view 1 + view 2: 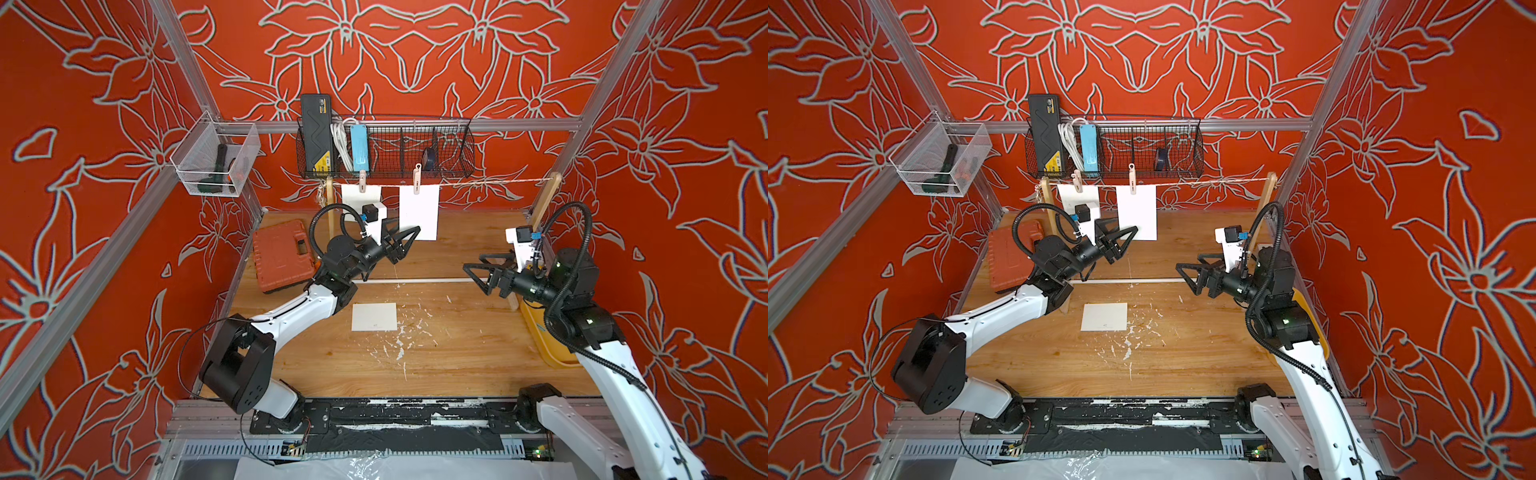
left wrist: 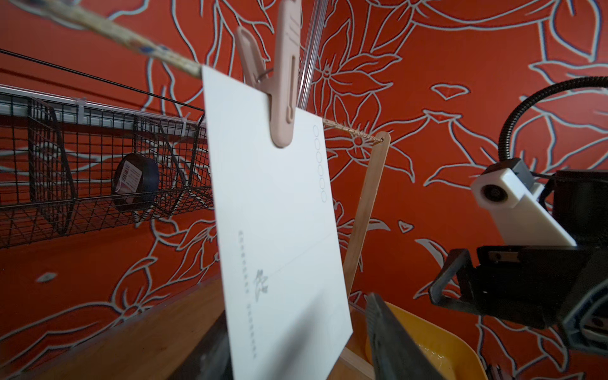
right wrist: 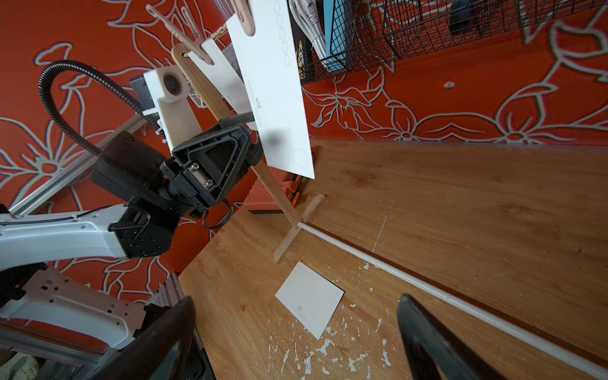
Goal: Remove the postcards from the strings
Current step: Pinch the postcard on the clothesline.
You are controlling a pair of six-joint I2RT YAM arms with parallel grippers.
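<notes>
The string [image 1: 498, 181] [image 1: 1204, 182] runs between two wooden uprights. Two white postcards hang from it by pink pegs [image 2: 283, 98]: one at the left end [image 1: 353, 195] [image 1: 1067, 195] and one near the middle [image 1: 419, 212] [image 1: 1138, 212] [image 2: 273, 214]. Another postcard lies flat on the table [image 1: 374, 316] [image 1: 1104, 316] [image 3: 312, 296]. My left gripper [image 1: 409, 239] [image 1: 1128, 240] [image 2: 296, 329] straddles the middle card's lower edge, open, with a gap between one finger [image 2: 391, 345] and the card. My right gripper [image 1: 474, 279] [image 1: 1187, 279] [image 3: 294, 306] hovers open and empty at the right, pointing left.
A white rod [image 1: 415, 281] joins the uprights' feet across the table. An orange tool case [image 1: 282, 255] lies at the back left, and a yellow tray [image 1: 544, 340] sits under the right arm. A black wire basket [image 1: 386, 145] hangs just behind the string.
</notes>
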